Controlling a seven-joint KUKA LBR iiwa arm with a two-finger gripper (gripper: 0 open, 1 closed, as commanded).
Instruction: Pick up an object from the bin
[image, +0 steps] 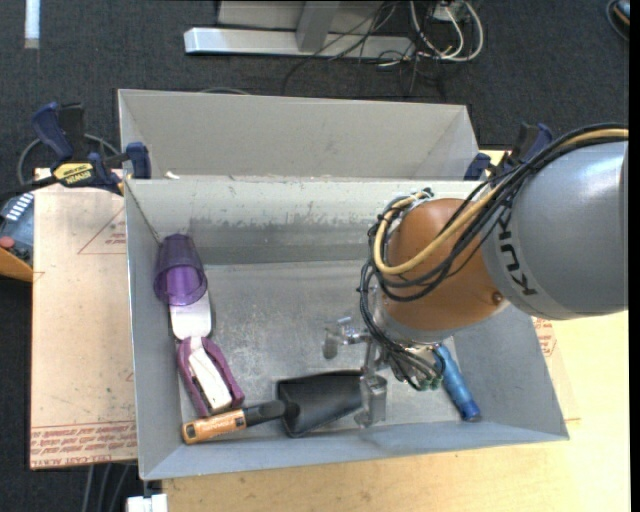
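Note:
My gripper (356, 368) hangs low over the front middle of the bin, under the arm's orange cover. It is open, with one metal finger (337, 340) toward the bin's middle and the other finger (372, 398) at the right end of a black scoop (320, 400). The scoop has an orange handle (212, 427) and lies along the front wall. I cannot tell whether the finger touches it. A blue pen (458, 389) lies just right of the gripper, partly hidden under the arm.
Along the left wall lie a purple cup-shaped piece (179, 271) and, below it, a purple and white tool (203, 372). The arm covers the bin's right side. The bare floor runs across the middle and back.

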